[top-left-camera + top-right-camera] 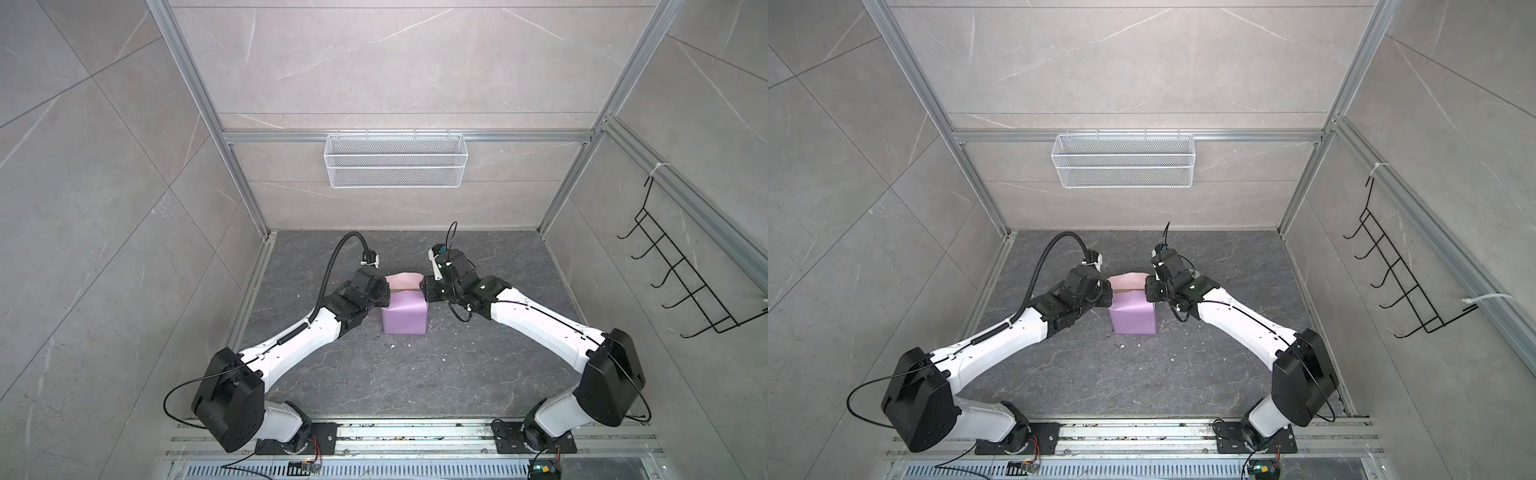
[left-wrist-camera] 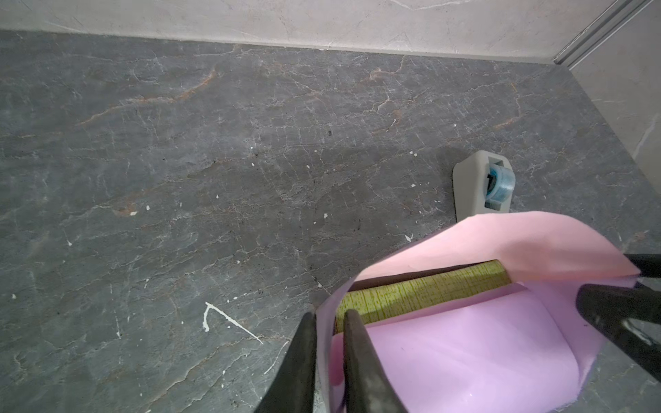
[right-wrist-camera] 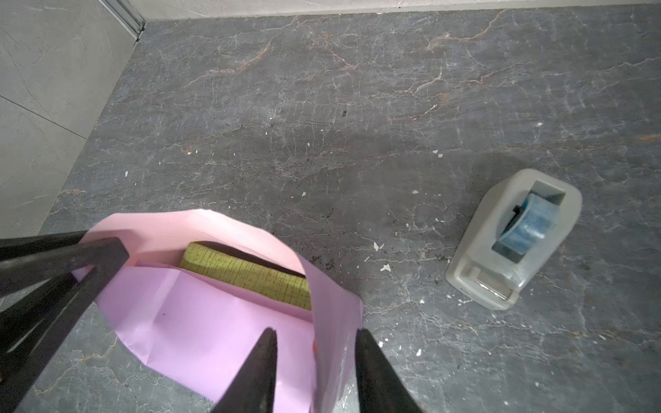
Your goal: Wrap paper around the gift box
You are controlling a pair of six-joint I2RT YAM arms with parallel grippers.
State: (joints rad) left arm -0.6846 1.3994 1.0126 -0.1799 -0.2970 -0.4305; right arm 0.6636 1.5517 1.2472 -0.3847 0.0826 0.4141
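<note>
The paper stands in the middle of the dark floor, folded up round the gift box, lilac face outward and pink inner face showing at the top. Only an olive-green ribbed strip of the gift box shows through the open top. My left gripper pinches the paper's left upright edge, the sheet squeezed between its narrow fingers. My right gripper straddles the paper's right upright edge, with a gap on each side of the sheet.
A grey-white tape dispenser with a blue roll sits on the floor to the right of the package. A white wire basket hangs on the back wall, a black hook rack on the right wall. Small white scraps dot the floor.
</note>
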